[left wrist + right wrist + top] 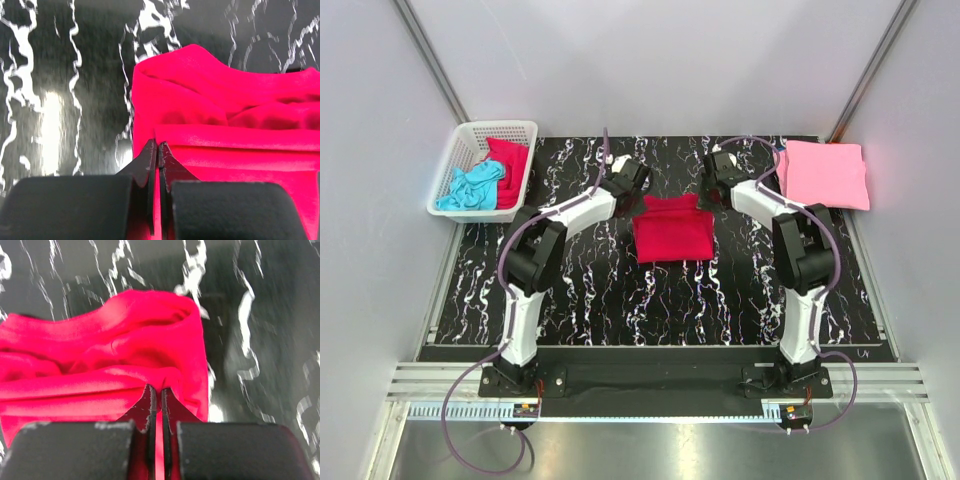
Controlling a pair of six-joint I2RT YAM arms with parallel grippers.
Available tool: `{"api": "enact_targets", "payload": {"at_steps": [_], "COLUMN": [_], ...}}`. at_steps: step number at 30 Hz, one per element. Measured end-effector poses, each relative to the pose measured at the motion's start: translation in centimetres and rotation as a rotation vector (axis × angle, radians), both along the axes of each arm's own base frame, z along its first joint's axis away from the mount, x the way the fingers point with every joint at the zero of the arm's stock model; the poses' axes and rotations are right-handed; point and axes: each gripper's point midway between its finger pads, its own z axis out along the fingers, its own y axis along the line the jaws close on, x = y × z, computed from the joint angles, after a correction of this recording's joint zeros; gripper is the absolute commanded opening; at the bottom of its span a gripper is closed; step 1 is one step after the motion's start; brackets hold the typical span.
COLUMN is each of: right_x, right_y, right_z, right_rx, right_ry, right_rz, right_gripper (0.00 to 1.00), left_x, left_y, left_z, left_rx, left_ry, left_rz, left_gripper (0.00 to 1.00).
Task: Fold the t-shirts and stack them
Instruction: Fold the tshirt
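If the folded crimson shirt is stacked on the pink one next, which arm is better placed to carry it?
Right, probably. The right gripper is shut at the far right corner of the crimson shirt, on the side where the pink shirt lies. The left gripper would have to cross over.

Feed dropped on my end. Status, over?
Left gripper and right gripper both shut on crimson t-shirt, far corners. Shirt partly folded, mid-table. Pink t-shirt folded, far right. Nothing in the way.
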Motion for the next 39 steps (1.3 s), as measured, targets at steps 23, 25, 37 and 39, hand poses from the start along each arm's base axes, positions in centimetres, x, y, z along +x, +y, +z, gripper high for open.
{"api": "enact_targets", "payload": {"at_steps": [23, 25, 37, 39], "right_x": [4.6, 3.1, -1.6, -2.2], "right_y": [-1.3, -1.2, 3.2, 4.2], "right_z": [1.8, 1.7, 5.3, 4.8], "right_rx": [0.027, 0.034, 0.181, 0.197], "right_ry": [-0.097, -0.079, -0.074, -0.052], "right_rz": [-0.003, 0.011, 0.146, 0.17], "right_gripper": [0.46, 0.45, 0.24, 0.21], "left_x": [1.5, 1.0, -2.2, -2.9], "left_y": [3.8, 2.4, -4.7, -4.9], "left_z": [5.2, 5.6, 5.0, 3.2], "left_rx": [-0.065, -0.093, -0.251, -0.243], "left_ry": [-0.275, -0.252, -0.048, 0.011], "left_rz": [0.049, -0.014, -0.232, -0.233], "left_gripper": [0.29, 0.29, 0.24, 0.22]}}
